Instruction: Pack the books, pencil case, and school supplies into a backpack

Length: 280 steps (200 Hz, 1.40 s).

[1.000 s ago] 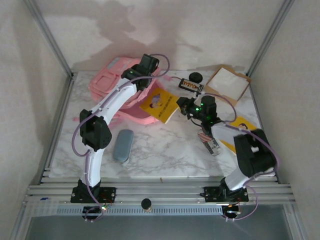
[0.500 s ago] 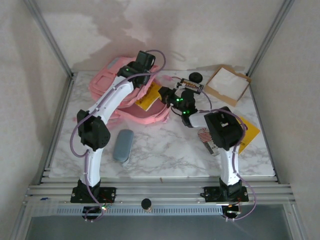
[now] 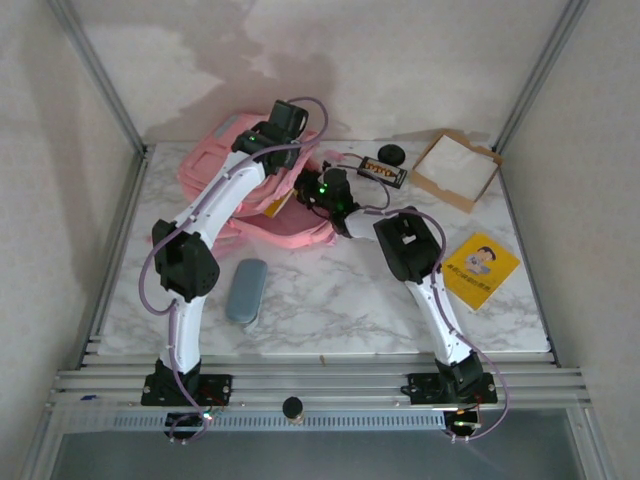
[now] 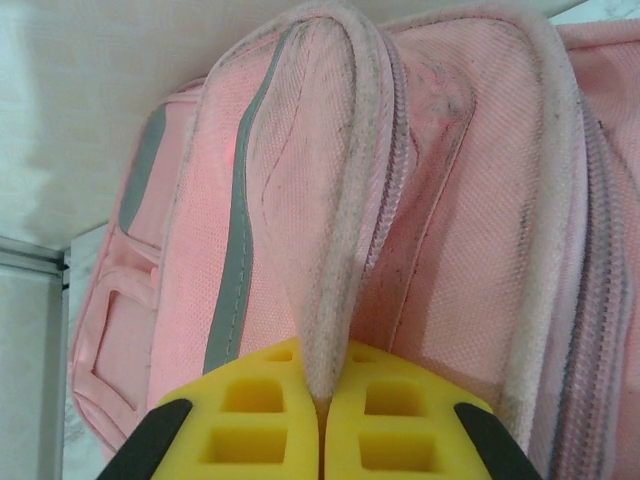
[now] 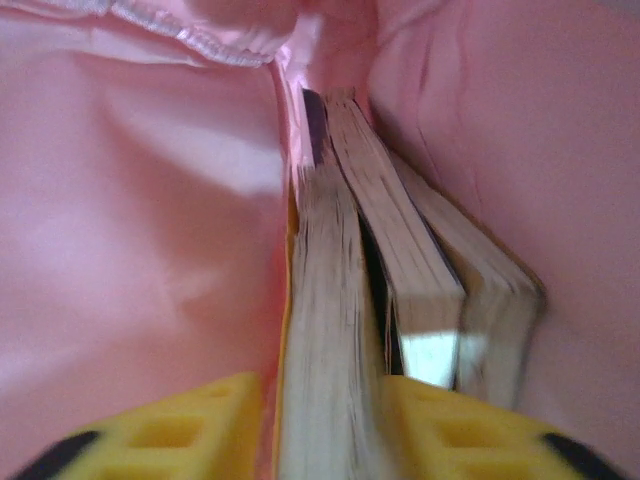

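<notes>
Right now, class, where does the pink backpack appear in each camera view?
Top external: backpack upper left of centre.
Left wrist: close up, its rim pinched by the left gripper.
Right wrist: seen from inside, pink lining around the books.
Shared landmark: the pink fabric at the opening.

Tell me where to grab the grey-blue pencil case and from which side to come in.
Grip the pencil case across its narrow middle, coming straight down from above. It lies flat and alone on the table, with its long axis running roughly near to far, so the fingers can close across its width. Its rounded ends would likely slip, while the soft middle should pinch well.
</notes>
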Motion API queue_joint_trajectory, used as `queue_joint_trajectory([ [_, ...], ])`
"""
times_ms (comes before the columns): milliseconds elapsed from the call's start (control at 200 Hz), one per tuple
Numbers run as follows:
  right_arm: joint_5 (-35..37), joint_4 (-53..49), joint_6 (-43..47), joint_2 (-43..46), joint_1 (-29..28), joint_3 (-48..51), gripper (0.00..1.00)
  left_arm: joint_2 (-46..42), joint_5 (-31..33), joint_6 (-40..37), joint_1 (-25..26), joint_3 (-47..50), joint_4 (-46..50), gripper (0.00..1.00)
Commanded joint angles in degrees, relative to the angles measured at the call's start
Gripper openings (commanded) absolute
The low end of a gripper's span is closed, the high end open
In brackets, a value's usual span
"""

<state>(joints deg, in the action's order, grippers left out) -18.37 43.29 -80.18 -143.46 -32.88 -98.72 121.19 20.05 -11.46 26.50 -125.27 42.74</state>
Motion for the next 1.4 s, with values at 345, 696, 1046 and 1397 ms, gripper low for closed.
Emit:
queue_joint_trajectory([
  [345,-0.69,-8.76,8.7,13.98,-0.5,14.57,0.63,-5.5,-1.95,2.66,-0.23,-1.91,-7.24,0.0],
  [696,-3.8,-8.49,9.42,17.39,-2.8,21.2,0.05,-5.68,-2.65,3.52,-0.22,-1.81,-6.98,0.0],
  [1046,-4.03,-11.5,9.08,12.26,-4.65,16.09,0.0,-5.09,-2.65,3.38,-0.27,-2.12,-7.01,0.0],
  [1397,-2.9,-13.05,9.78,7.63,-6.14,8.29,0.0,-4.97,-3.08,3.55,-0.31,-2.51,-6.72,0.0],
])
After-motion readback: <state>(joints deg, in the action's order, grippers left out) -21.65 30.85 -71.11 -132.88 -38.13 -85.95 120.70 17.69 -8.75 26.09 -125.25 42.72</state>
